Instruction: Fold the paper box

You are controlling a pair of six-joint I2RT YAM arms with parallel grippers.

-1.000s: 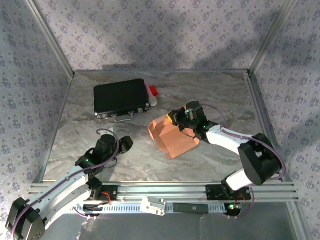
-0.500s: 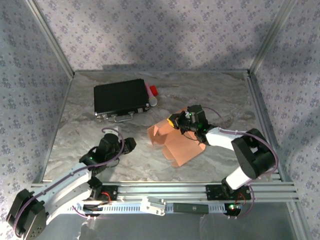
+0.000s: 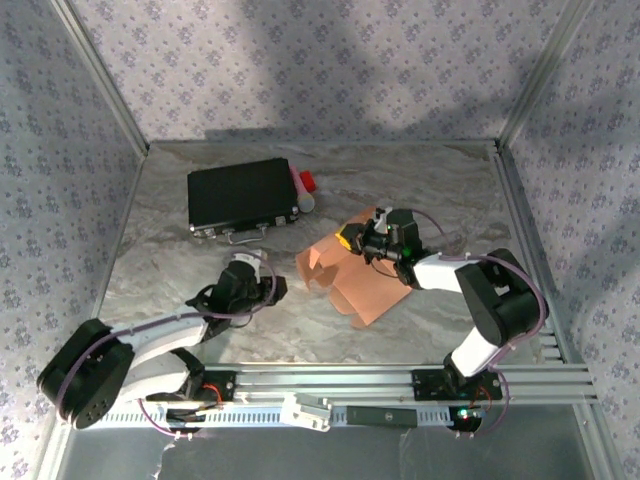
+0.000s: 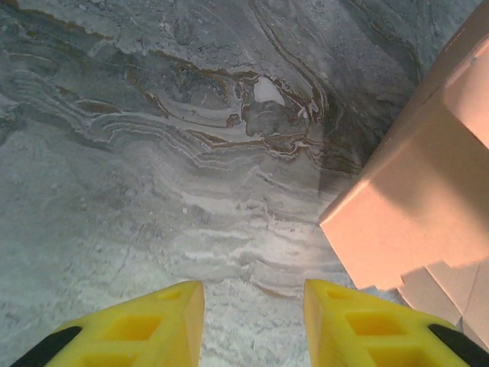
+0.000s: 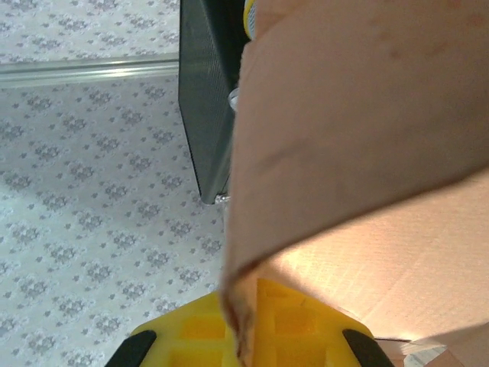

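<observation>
Grey marbled tabletop [image 3: 430, 180] lies between walls of flowered wallpaper [image 3: 300, 60], with an aluminium rail [image 3: 330, 378] along the near edge.

The right gripper [image 3: 352, 240] is right of centre, pointing left, and is clenched on the paper box [image 3: 355, 285]. In the right wrist view an edge of the salmon-orange cardboard [image 5: 359, 130] runs down between the yellow fingers [image 5: 191, 329] of that gripper [image 5: 244, 325], and they pinch it. The sheet curves up and over the camera from there.

The left gripper [image 3: 270, 288] is low over the table, left of centre and nearer the rail, pointing right toward the box. Its jaws stand apart with nothing between them. In the left wrist view, bare marble shows in the gap between the fingers of that gripper [image 4: 254, 306]. A folded corner of the box [image 4: 405, 214] rises just to the right, with flat flaps beneath it close beside the right-hand finger [image 4: 367, 329]. Whether they touch I cannot tell.

From above, the box is partly folded. It sits mid-table between the two grippers, with panels raised at its left end and the rest spread toward the near right.

Farther off, at the far left, a flat black case [image 3: 243, 195] lies with its handle [image 3: 245, 237] on the near side. A small red-and-white item [image 3: 305, 190] sits against its right edge. The case [image 5: 202, 99] also shows beyond the cardboard in the right wrist view.
</observation>
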